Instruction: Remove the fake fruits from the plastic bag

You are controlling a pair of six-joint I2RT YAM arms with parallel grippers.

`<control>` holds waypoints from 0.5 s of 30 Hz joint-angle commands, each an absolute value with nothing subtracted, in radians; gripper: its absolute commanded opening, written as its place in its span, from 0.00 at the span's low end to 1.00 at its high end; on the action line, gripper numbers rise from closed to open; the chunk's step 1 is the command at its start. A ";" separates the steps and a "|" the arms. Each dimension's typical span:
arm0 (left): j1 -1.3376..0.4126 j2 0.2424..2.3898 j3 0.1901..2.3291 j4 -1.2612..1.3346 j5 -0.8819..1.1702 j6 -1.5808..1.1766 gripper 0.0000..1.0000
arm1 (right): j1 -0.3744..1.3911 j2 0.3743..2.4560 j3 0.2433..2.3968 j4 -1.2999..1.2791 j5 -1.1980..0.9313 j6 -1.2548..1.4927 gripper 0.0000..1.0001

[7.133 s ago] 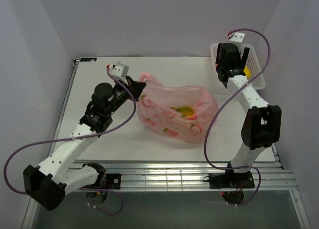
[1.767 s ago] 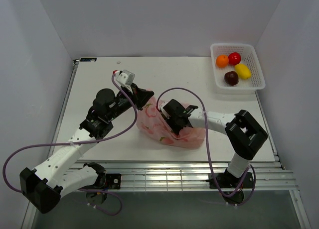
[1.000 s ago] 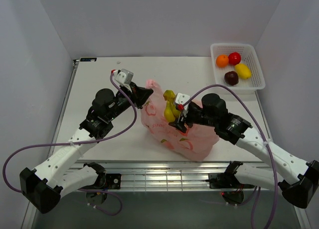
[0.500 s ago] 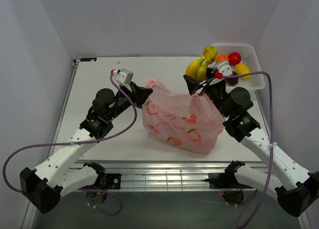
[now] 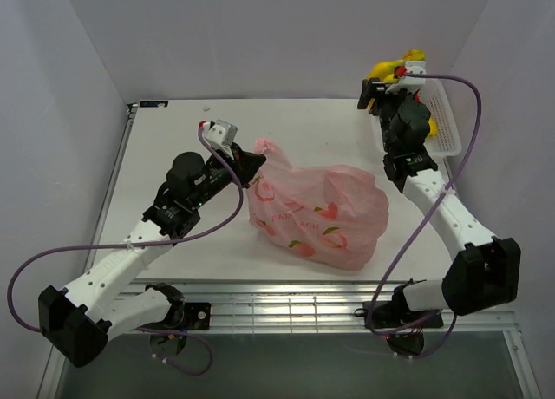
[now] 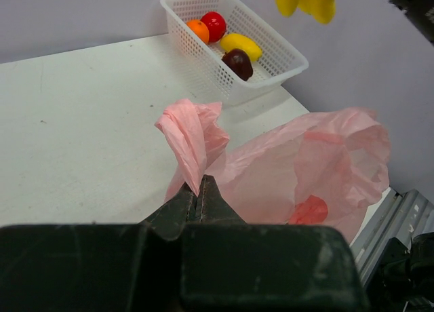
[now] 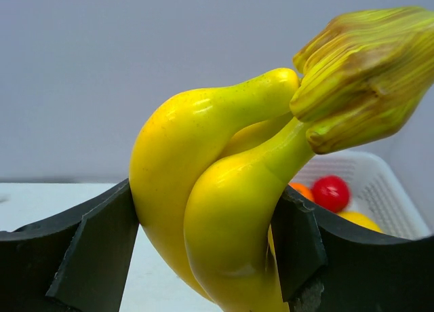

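Observation:
The pink plastic bag (image 5: 316, 210) with peach prints lies slumped mid-table. My left gripper (image 5: 252, 168) (image 6: 199, 195) is shut on its twisted handle (image 6: 193, 132) and holds that corner up. My right gripper (image 5: 388, 75) (image 7: 211, 247) is shut on a yellow banana bunch (image 5: 390, 68) (image 7: 203, 190), high in the air over the white basket (image 5: 449, 114) at the back right. The banana (image 6: 306, 0) also shows at the top of the left wrist view. In the basket lie an orange fruit (image 6: 199, 30), a red fruit (image 6: 214, 23), a yellow one (image 6: 241, 45) and a dark one (image 6: 237, 62).
The right arm covers most of the basket in the top view. White walls close in the table at the back and both sides. A metal rail (image 5: 303, 308) runs along the near edge by the arm bases.
My right gripper has carried the banana bunch up and back to the right, from beside the bag's mouth to over the basket. The left gripper keeps its grip on the handle.

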State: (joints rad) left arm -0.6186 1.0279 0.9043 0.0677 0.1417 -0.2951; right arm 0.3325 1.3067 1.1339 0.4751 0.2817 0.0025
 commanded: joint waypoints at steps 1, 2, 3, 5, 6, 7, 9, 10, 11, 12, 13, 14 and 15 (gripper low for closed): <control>-0.621 1.005 0.951 0.052 0.135 -0.256 0.00 | 0.238 1.420 1.215 0.541 0.471 -0.090 0.16; -0.621 1.006 0.954 0.046 0.138 -0.252 0.00 | 0.229 1.452 1.257 0.546 0.495 -0.109 0.17; -0.620 1.006 0.962 0.043 0.137 -0.249 0.00 | 0.221 1.509 1.282 0.543 0.536 -0.145 0.19; -0.621 1.011 0.969 0.035 0.129 -0.241 0.00 | 0.215 1.551 1.334 0.535 0.578 -0.182 0.28; -0.621 1.011 0.973 0.035 0.127 -0.239 0.00 | 0.216 1.586 1.341 0.551 0.624 -0.198 0.33; -0.621 1.012 0.976 0.034 0.121 -0.238 0.00 | 0.215 1.600 1.344 0.569 0.658 -0.207 0.42; -0.621 1.015 0.976 0.034 0.120 -0.236 0.00 | 0.215 1.656 1.338 0.648 0.742 -0.247 0.43; -0.621 1.019 0.979 0.034 0.117 -0.236 0.00 | 0.215 1.673 1.341 0.655 0.756 -0.273 0.42; -0.621 1.022 0.980 0.031 0.112 -0.236 0.00 | 0.215 1.692 1.342 0.664 0.764 -0.293 0.42; -0.621 1.023 0.982 0.029 0.107 -0.236 0.00 | 0.234 1.724 1.312 0.807 0.808 -0.361 0.41; -0.621 1.026 0.983 0.028 0.107 -0.236 0.00 | 0.244 1.741 1.298 0.878 0.821 -0.502 0.37; -0.621 1.026 0.983 0.028 0.106 -0.236 0.00 | 0.253 1.759 1.293 0.932 0.836 -0.559 0.36; -0.621 1.031 0.985 0.026 0.104 -0.235 0.00 | 0.265 1.791 1.301 0.952 0.872 -0.595 0.36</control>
State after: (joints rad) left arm -0.6186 1.0298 0.9474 0.0441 0.1207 -0.2481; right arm 0.2317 1.7512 1.2865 0.6895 0.7364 -0.3717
